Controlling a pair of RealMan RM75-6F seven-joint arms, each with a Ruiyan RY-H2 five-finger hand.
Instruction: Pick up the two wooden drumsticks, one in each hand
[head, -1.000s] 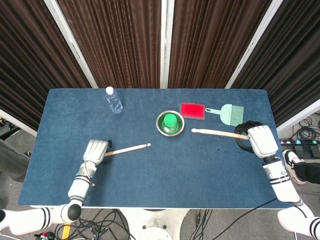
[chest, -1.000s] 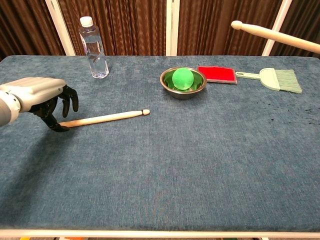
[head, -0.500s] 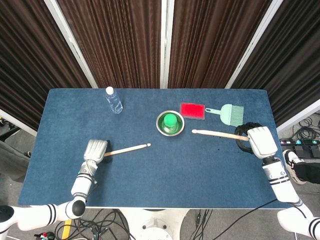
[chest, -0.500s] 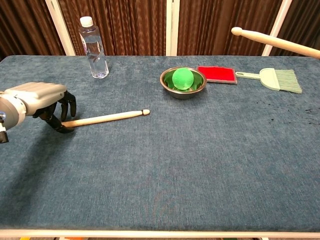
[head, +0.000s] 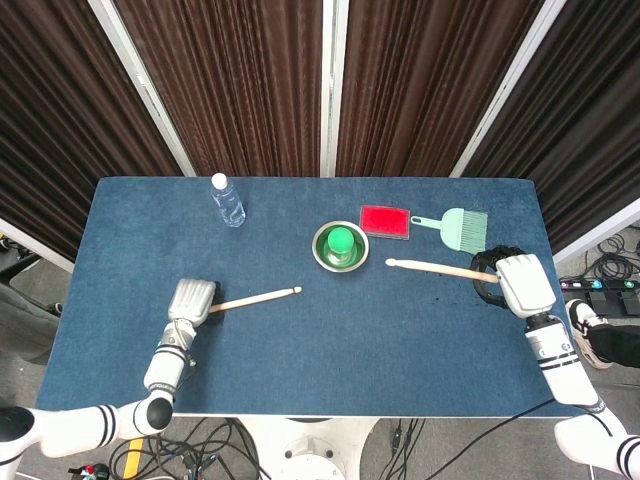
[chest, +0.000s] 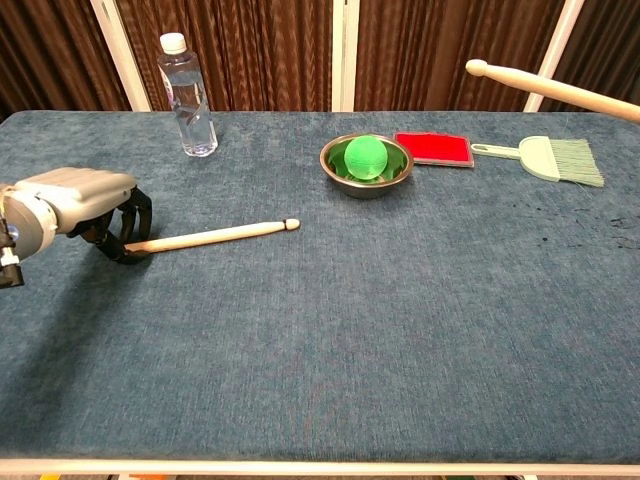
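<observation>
Right side looks done: the right hand (head: 523, 282) is closed around the butt of one pale wooden drumstick (head: 432, 266), which is held clear of the blue felt table (head: 330, 340); in the chest view its tip (chest: 476, 68) shows high at about 1 o'clock, shaft running out of frame to the right

Left side is the step in hand, judged as closing the grasp. The second pale wooden drumstick (chest: 212, 236) lies flat on the table at roughly 9 o'clock from the steel bowl with a green ball (chest: 366, 160), tip pointing toward 3 o'clock. The left hand (chest: 75, 198) sits over the butt end, dark fingers (chest: 122, 245) curled down around it and touching the cloth; whether the stick is actually pinched cannot be told from either view, and it is not lifted

To do it well:
- Fingers should be fully wrapped under the shaft before any lift, since a round stick on felt is likely to roll toward 12 or 6 o'clock if nudged
- Grip is at the very end, so tip droop should be expected; a firm closure is needed
- A straight vertical lift is advised, no drag
- The right hand's hold should be kept steady meanwhile

Clear plastic water bottle (chest: 186, 96), red rectangular block (chest: 433, 148) and mint-green hand brush (chest: 545, 157) are well apart from both sticks, no clash foreseen
</observation>
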